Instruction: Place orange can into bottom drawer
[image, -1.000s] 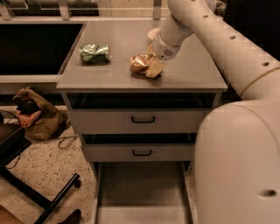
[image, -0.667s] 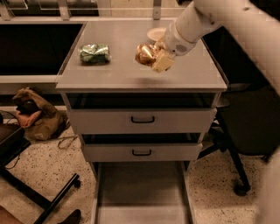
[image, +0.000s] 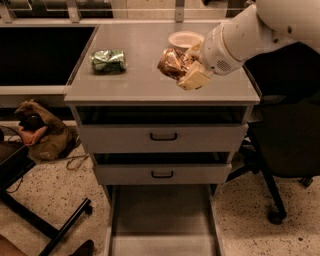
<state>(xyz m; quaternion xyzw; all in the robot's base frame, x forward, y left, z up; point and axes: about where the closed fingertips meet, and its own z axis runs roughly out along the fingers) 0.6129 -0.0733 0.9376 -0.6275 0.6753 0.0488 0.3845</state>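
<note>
Orange can (image: 170, 64) clamped in gripper (image: 187, 70), over right-centre of cabinet top (image: 135, 82), near front edge. Green can (image: 108, 60) well left, white bowl (image: 185, 38) just behind. Bottom drawer (image: 162, 215) pulled out below.

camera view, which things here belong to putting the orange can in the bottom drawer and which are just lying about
Belongs to the job: orange can, held above the cabinet top; gripper, shut on it; bottom drawer, pulled open below.
Just lying about: green can and white bowl on the cabinet top; brown bag on the floor; office chair at right.
</note>
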